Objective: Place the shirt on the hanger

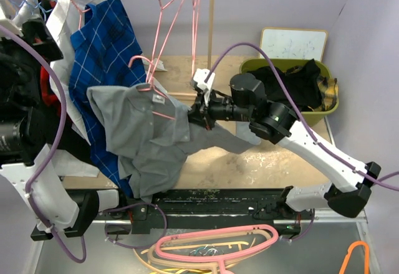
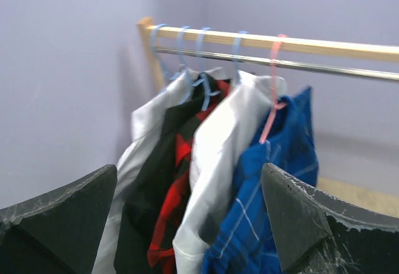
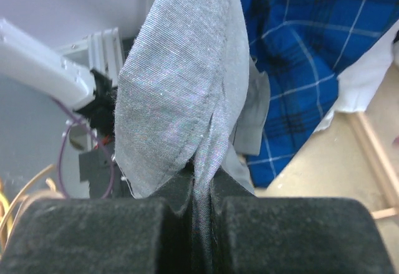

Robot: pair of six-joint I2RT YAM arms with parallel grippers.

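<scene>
Between closed right jaws, shirt (image 3: 181, 99) pinched

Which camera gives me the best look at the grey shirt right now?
Top external: it shows the whole grey shirt with the pink hanger at its collar and the right hand gripping its side. Right wrist shows only a fold pinched in that hand. Left wrist shows none of it.

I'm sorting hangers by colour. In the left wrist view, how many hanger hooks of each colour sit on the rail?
Blue hanger hooks: 4
Pink hanger hooks: 1
Total: 5
</scene>
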